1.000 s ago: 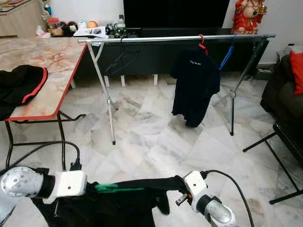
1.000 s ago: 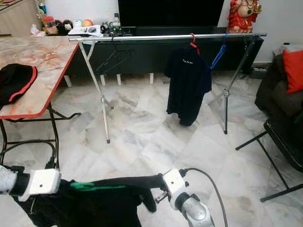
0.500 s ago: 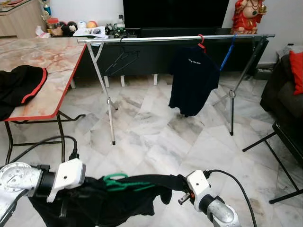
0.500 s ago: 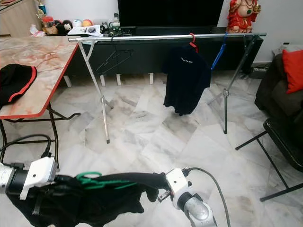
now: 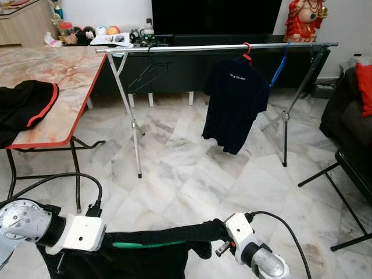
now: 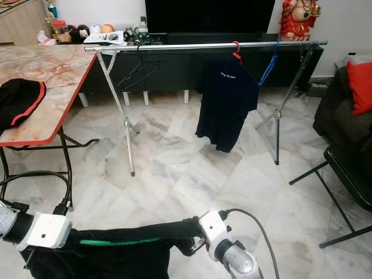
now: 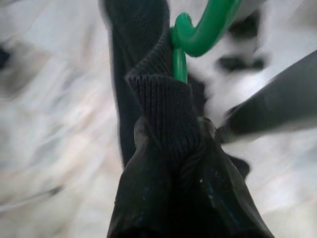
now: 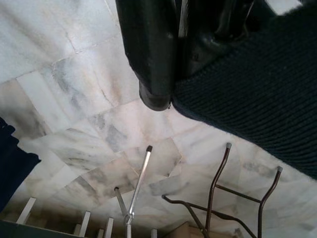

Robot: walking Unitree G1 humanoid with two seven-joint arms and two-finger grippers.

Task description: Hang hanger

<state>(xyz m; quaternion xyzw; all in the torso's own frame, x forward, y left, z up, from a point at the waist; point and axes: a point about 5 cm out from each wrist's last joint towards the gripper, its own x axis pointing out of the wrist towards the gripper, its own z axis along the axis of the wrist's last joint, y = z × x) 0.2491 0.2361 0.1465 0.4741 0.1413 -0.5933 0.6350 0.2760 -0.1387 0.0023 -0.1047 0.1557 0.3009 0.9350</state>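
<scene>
Both arms have shifted slightly since half a second ago, and the green hanger [image 5: 144, 244] now lies flat again between them, its hook no longer lifted. From where I stand, the black garment [image 6: 110, 256] drapes over that hanger just above the marble floor [image 5: 192, 174]. The left hand [image 7: 171, 144] is clamped on the knitted collar right below the green hook, fingers [image 7: 148, 198] pressed together around the cloth. The right hand [image 8: 183, 74] pinches the garment's other end, closed on the fabric. Well ahead stands the clothes rail [image 5: 215, 47], carrying a dark T-shirt [image 5: 235, 104] on a red hanger [image 5: 248, 52], a blue hanger [image 5: 279, 67] beside it, and an empty black hanger [image 5: 150, 72]. A black-and-red garment [image 5: 26, 104] lies on the marble bench [image 5: 64, 70] at left.
</scene>
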